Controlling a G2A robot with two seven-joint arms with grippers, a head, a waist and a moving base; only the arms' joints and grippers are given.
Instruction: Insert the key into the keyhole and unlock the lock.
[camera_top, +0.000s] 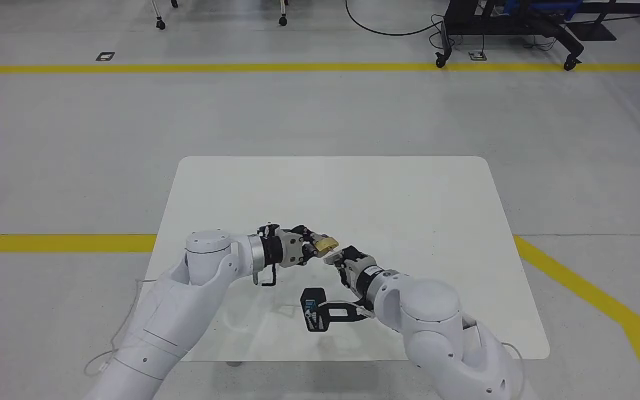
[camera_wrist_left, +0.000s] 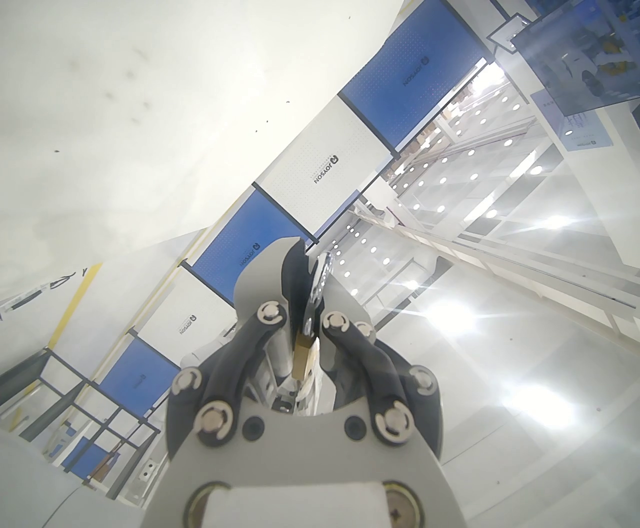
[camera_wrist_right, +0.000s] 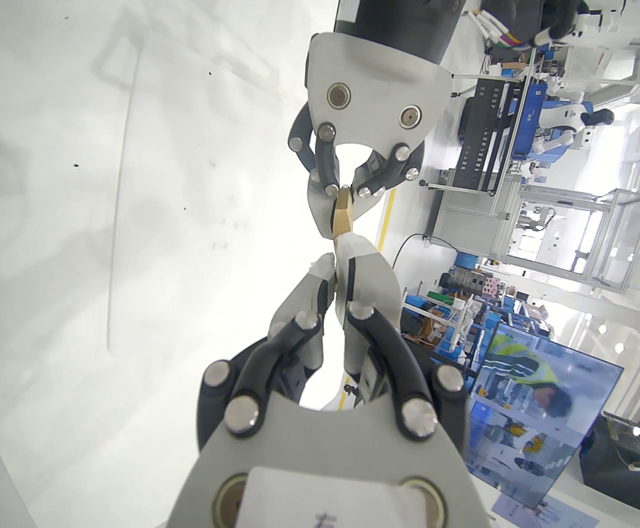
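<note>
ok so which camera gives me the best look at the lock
The right wrist view: the lock shows close up and edge-on, clamped in the left gripper. The left wrist view has it mostly hidden between the jaws; the top view shows it small where the arms meet.

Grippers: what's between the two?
The brass lock, held by the left gripper; its end meets the tips of the right gripper. The right wrist view shows it.

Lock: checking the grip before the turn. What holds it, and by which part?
The left gripper holds the lock by its shackle.
</note>
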